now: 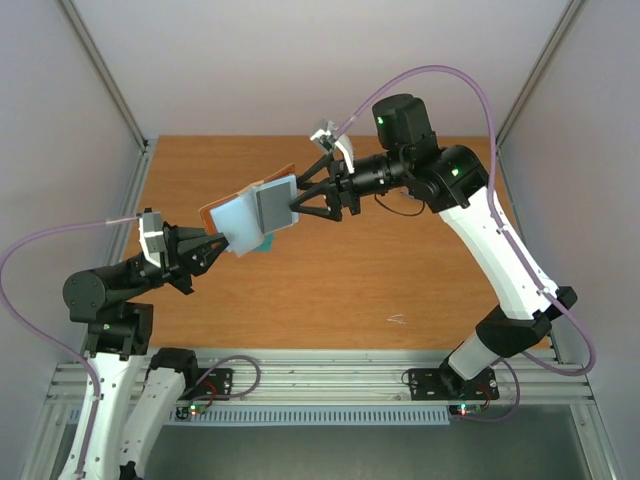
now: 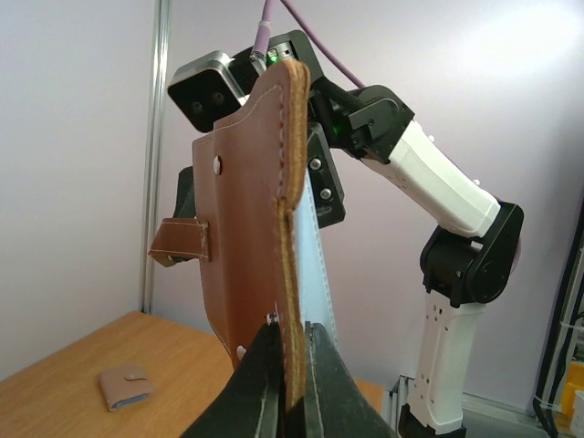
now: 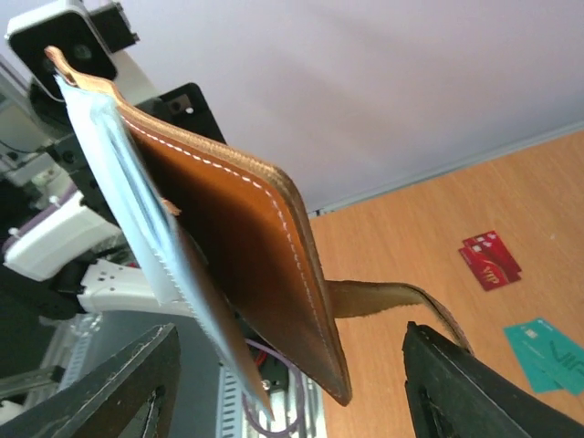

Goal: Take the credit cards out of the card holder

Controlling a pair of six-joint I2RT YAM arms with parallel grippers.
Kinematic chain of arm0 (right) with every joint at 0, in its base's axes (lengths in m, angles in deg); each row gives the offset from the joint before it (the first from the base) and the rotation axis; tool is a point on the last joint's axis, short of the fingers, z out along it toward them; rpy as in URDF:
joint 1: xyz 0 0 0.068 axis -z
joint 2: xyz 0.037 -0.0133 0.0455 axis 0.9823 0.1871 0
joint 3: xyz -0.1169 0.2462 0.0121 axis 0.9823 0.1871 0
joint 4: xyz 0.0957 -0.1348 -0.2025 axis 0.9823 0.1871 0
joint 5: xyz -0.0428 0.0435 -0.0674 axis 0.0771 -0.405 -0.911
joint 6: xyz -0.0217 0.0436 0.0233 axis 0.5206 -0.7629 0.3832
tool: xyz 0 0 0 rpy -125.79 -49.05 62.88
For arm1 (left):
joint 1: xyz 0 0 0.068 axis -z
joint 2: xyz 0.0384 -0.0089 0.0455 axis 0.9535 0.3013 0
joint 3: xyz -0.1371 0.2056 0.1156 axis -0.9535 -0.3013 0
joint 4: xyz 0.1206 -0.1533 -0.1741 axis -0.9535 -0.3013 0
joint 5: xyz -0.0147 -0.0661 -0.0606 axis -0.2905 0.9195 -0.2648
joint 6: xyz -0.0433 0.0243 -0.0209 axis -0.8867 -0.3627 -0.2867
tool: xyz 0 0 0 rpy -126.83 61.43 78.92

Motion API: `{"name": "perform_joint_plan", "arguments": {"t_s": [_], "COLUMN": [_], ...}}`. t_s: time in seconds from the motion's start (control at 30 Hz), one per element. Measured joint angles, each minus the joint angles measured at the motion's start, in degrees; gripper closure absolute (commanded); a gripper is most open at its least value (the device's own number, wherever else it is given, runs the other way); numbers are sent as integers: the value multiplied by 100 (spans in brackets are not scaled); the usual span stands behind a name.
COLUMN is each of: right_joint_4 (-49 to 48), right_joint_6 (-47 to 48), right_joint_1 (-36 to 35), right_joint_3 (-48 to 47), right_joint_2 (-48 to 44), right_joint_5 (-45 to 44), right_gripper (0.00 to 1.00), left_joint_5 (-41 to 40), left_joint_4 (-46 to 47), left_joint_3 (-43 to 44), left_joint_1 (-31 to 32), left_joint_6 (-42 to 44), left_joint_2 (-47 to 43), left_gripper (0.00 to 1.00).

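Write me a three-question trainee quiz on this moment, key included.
1. True or false: the left gripper is shut on the card holder, which is held off the table.
2. Which lie on the table in the right wrist view? A) a red card and a teal card; B) a black card and an orange card; C) nothing.
3. Fill in: the right gripper has its jaws ____ on either side of the card holder.
Key: 1 true; 2 A; 3 open.
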Motion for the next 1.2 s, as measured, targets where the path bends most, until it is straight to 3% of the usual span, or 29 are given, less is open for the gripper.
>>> {"name": "perform_joint_plan", "arguments": {"t_s": [0.13,0.3,0.37,0.43,0.5,0.6,0.63,0.7,0.77,0.93,1.03,1.1,1.17,1.2], "right_joint_4": [-42,-96,-168,-369,-542,-844,-942,-1071,-1110,-599,81,459,647,691], "right_joint_6": [-138,-271,-321,-435,-584,-787,-852,-938,-992,-1139,-1261,-1266,-1207,-1165], "right_joint_1": [76,46,22,-35,-61,-120,-131,-118,-118,-138,-258,-437,-688,-800], "right_joint_3": [-116,-280,-278,-216,-136,22,101,240,367,350,11,-229,-328,-328], "right_joint_2": [129,448,535,577,577,531,494,411,306,149,240,358,450,481], "right_joint_5": [409,901,1102,1366,1561,1799,1799,1749,1486,-186,-1897,-2817,-3257,-3329], "right_gripper": [28,33,50,76,96,99,99,99,99,99,99,99,99,99], "left_joint_5": [0,2,2,0,-15,-114,-168,-367,-874,-2970,-4044,-4157,-3781,-3469], "left_joint_4": [7,7,7,11,26,-17,-44,-223,-758,-2638,-3482,-3757,-3733,-3626], "left_joint_3": [0,0,0,0,0,-42,-61,-68,-59,33,81,79,50,15], "left_joint_1": [0,0,2,4,4,7,7,7,11,20,-35,-61,-66,-68], "left_joint_6": [0,-4,-17,-31,-50,-118,-142,-151,-52,457,848,1088,1215,1202], "left_joint_2": [0,-2,-2,-4,-33,-70,-96,-151,-223,-254,-162,-98,-46,-9], "left_gripper": [100,100,100,100,100,100,95,66,51,55,56,45,29,17]}}
